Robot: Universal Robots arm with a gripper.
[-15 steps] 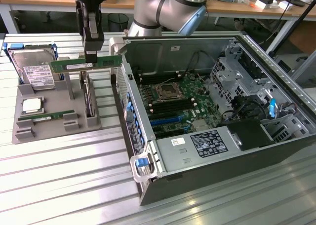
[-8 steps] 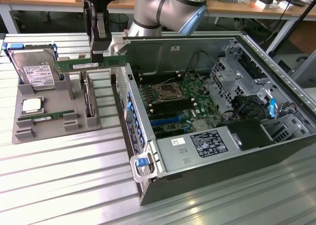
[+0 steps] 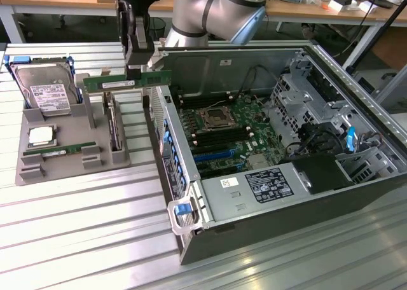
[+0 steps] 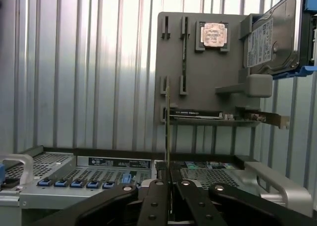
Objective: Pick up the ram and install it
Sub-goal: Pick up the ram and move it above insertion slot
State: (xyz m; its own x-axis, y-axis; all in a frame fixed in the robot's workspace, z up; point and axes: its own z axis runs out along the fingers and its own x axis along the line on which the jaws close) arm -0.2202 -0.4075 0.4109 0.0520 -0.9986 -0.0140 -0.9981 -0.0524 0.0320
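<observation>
Ram (image 3: pixel 105 83) in tool (image 3: pixel 138 72), above tray (image 3: pixel 67 131)

We see the gripper (image 3: pixel 138 66) clamped on the ram (image 3: pixel 105 83), held level in the air at ten o'clock from the motherboard (image 3: pixel 226 128), between the grey tray (image 3: pixel 68 130) and the open case (image 3: pixel 267 233).

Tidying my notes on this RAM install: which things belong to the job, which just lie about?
Job: ram, gripped by the gripper; motherboard in the open case.
Lying about: hard drive, processor, expansion card, second memory stick in the tray.
</observation>
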